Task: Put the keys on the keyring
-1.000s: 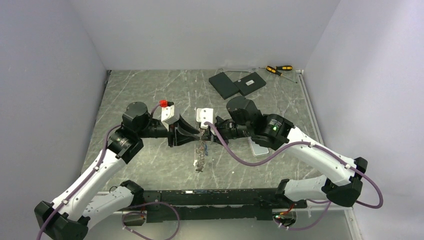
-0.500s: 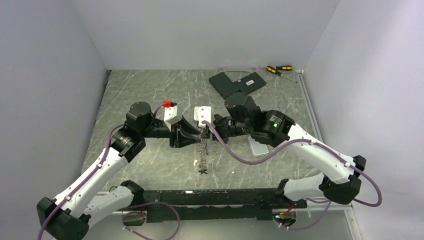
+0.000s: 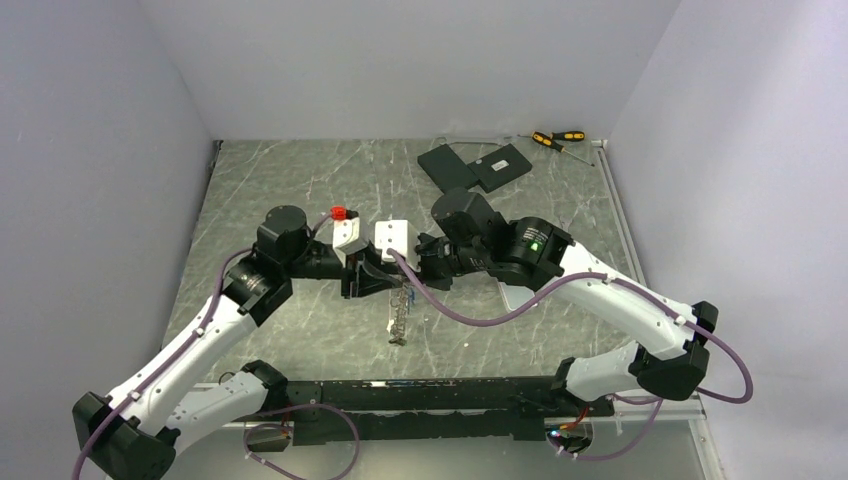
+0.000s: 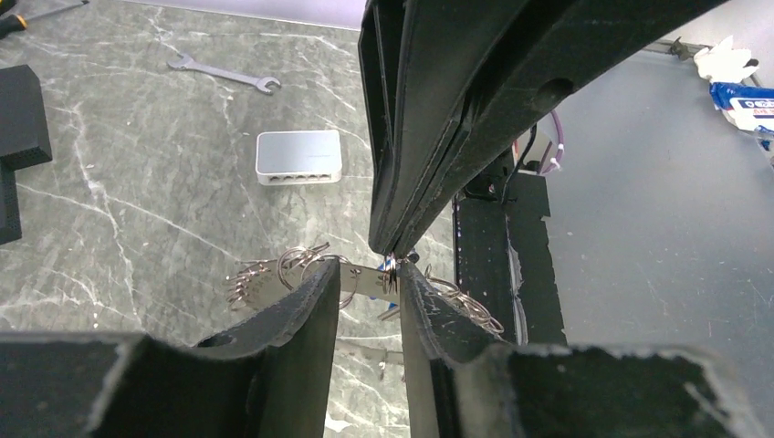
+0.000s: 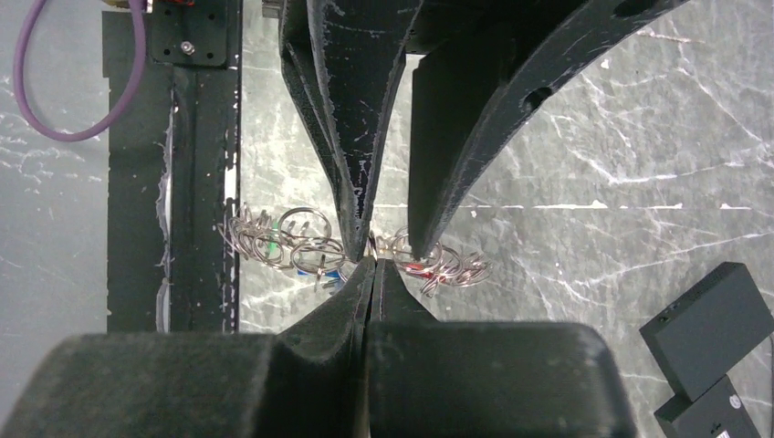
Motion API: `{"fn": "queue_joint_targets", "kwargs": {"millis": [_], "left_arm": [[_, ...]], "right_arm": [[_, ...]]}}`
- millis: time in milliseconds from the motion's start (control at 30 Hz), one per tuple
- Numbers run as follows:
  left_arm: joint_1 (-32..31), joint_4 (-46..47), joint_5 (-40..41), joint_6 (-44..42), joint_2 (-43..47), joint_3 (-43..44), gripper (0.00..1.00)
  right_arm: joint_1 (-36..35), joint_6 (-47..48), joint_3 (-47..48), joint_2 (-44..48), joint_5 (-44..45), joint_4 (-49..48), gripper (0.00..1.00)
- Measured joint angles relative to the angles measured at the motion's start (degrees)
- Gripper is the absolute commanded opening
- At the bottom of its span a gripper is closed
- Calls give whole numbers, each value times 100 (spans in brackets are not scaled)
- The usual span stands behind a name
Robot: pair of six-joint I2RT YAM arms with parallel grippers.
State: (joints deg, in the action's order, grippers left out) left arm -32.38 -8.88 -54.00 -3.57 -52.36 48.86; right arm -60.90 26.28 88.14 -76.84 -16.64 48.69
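**Item 1: keyring**, a bunch of thin silver wire rings. You have it at mid-table, lifted between your two grippers. Its tail dangles toward 6 o'clock in the overhead view. You cannot tell whether the lowest rings touch the grey marbled table. Held up like this, the bunch likely hangs free so that one loop stands clear to work on.

**Item 2: keys**, small metal ones with coloured plastic heads. In the right wrist view, green and blue sit at 9 o'clock of the pinch and red at 3 o'clock, all in among the rings. Whether each is threaded on or merely tangled in is too fine to tell.

**Item 3: right gripper**. It reaches in from 3 o'clock with its jaws clenched tip to tip on the keyring's wire. Treat it as your anchor, since it keeps the ring steady.

**Item 4: left gripper**. It reaches in from 9 o'clock with its jaws standing partly apart, straddling the right gripper's tip. A flat silver metal strip bridges the gap. You cannot tell whether the pads clamp it or only flank it. The placing suggests you are feeding this piece along the wire.

**Item 5: bystanders**, all well apart from the work:
- white rectangular box
- silver open-ended wrench
- black flat slabs at 1 o'clock
- yellow-and-black screwdrivers in the far corner
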Motion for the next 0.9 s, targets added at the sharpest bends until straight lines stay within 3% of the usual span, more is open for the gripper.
{"fn": "queue_joint_targets", "kwargs": {"millis": [67,233,367,400,533,567,767,900], "left_arm": [[-50,-70,44,-57,0,0,26],[-181,-190,140,-188,-2,0,0],[-232,-219,162,-225,2,0,0],[-232,-216,168,-225,7,0,0],[-232,-162,236,-219,164,-63,0],[-232,-142,245,-212,229,-105,0],[-232,133,264,-116,625,-317,0],[-232,400,258,-13,824,-400,0]], "right_arm": [[-4,17,0,0,13,31,0],[-11,37,0,0,52,85,0],[-11,39,0,2,74,94,0],[-11,39,0,4,74,90,6],[-13,-9,-210,179,46,-197,51],[-17,-52,-299,264,33,-306,53],[162,-260,-1235,1154,-114,-1331,54],[1078,-721,-2028,1886,-944,-2288,48]]}}
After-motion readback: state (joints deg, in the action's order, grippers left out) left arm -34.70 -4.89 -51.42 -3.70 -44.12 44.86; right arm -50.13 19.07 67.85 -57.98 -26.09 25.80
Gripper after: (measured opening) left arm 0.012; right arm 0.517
